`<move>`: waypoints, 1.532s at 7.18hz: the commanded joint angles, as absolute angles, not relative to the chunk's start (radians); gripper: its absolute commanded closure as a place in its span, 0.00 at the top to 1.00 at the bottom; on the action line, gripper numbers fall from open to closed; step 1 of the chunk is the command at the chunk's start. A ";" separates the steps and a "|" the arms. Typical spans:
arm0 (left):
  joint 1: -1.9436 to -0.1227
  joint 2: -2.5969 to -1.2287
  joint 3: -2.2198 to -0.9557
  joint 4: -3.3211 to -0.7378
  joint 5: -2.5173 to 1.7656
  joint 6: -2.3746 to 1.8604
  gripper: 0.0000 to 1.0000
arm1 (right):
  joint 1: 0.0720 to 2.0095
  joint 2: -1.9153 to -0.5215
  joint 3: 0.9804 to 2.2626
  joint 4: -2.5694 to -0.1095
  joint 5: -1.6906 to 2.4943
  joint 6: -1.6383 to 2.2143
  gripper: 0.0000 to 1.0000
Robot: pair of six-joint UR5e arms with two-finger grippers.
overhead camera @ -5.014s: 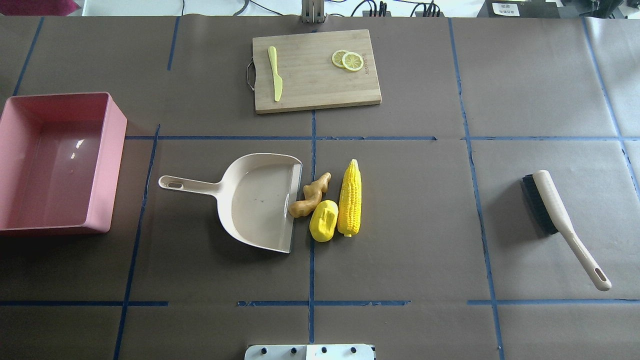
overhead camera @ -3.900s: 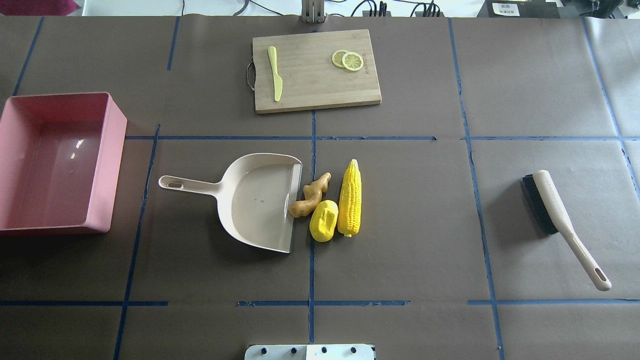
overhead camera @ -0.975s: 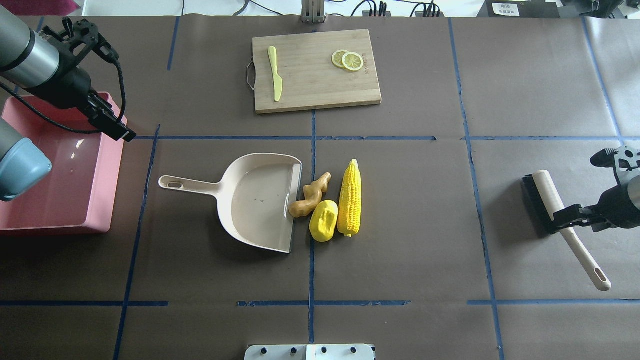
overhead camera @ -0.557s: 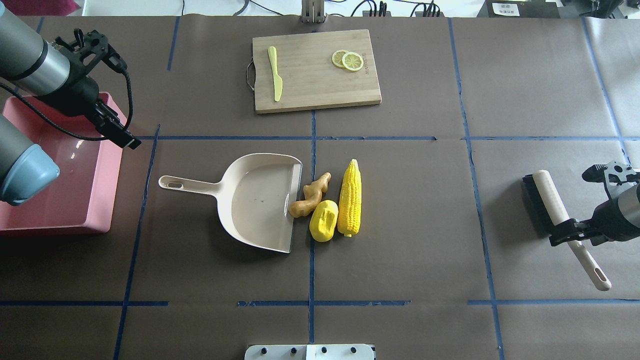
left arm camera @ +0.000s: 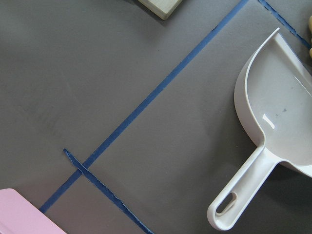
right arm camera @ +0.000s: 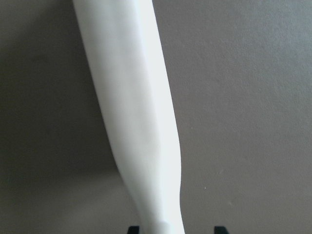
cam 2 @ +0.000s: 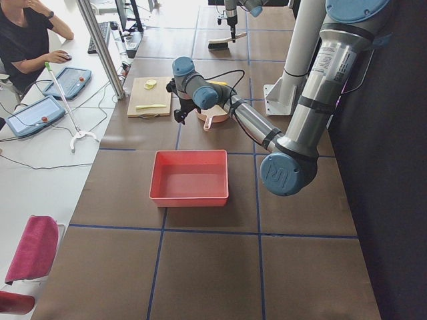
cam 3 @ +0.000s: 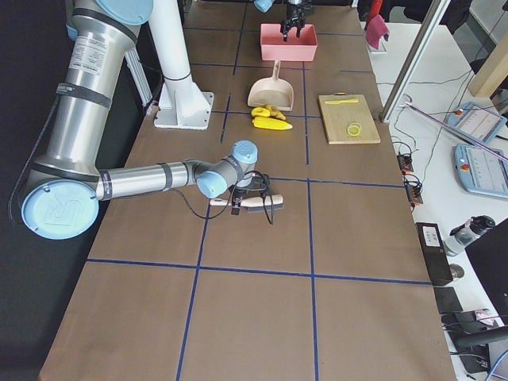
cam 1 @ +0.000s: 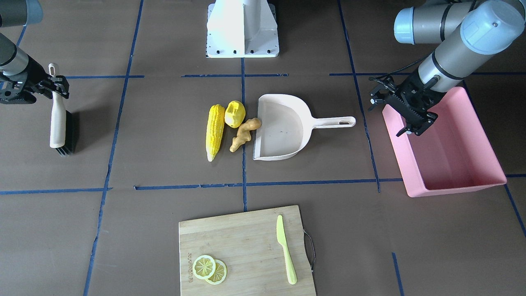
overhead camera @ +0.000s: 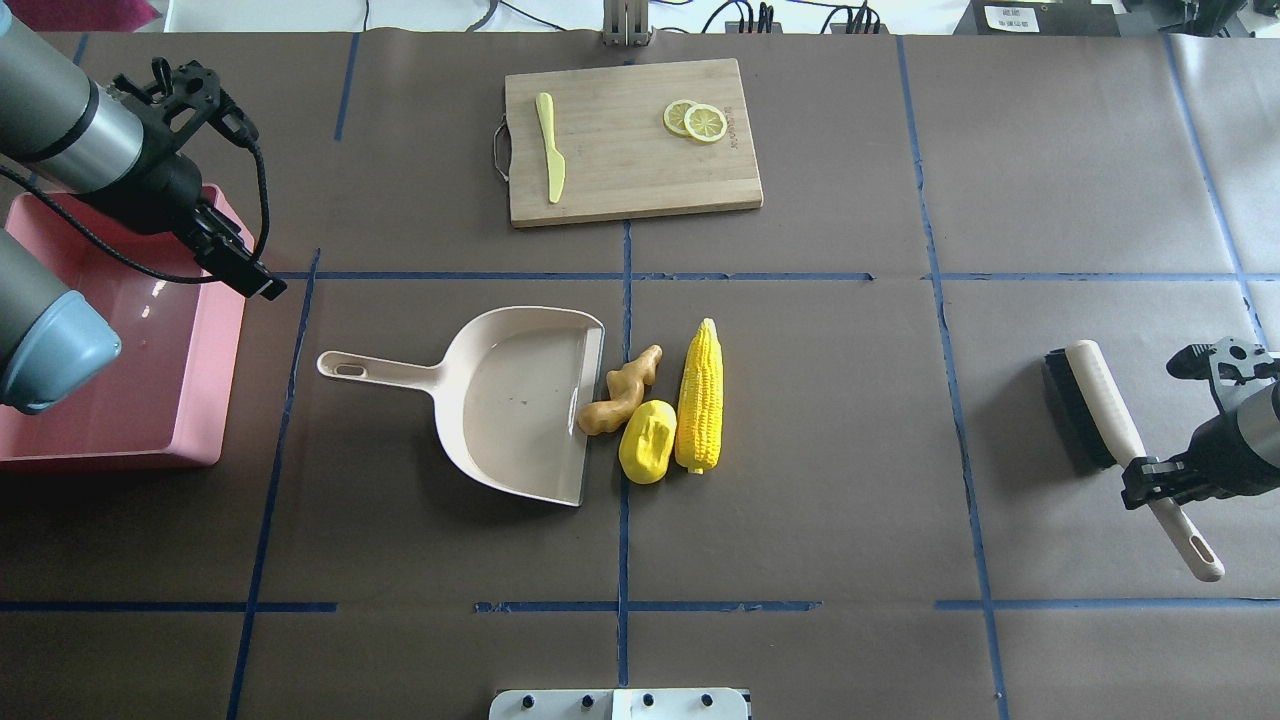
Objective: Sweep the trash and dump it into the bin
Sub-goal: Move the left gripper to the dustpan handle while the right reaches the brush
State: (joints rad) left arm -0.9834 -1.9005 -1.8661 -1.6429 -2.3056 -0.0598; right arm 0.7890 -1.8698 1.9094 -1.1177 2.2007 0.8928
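The right gripper [overhead camera: 1150, 478], jaws apart, is straddling the brush handle [overhead camera: 1105, 400], well beyond the dustpan's [overhead camera: 520, 400] open mouth; it should be closing squarely so the bristles sweep level. The corn cob [overhead camera: 699, 395], potato lump [overhead camera: 647, 440] and ginger root [overhead camera: 620, 392] are lying at that mouth. The left gripper [cam 1: 413, 125], also spread and empty, is hovering past the dustpan's handle end, by the pink bin [overhead camera: 225, 330].

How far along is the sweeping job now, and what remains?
Done: nothing; the corn cob, potato lump and ginger root lie on the table at the mouth of the dustpan, and the bin is empty. In hand: the right gripper straddles the brush handle, open; the left gripper hangs empty near the bin. Left: grasping both tools, sweeping, dumping.
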 commanded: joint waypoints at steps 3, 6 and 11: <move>-0.983 -1.898 -1.865 -1.643 -2.306 -0.060 1.00 | 0.772 -1.887 1.924 -1.117 2.206 0.891 0.46; -0.982 -1.898 -1.859 -1.644 -2.306 -0.060 1.00 | 0.775 -1.888 1.930 -1.117 2.207 0.893 0.00; -0.911 -1.898 -1.878 -1.729 -2.306 0.137 1.00 | 0.776 -1.876 2.037 -1.117 2.201 0.896 0.00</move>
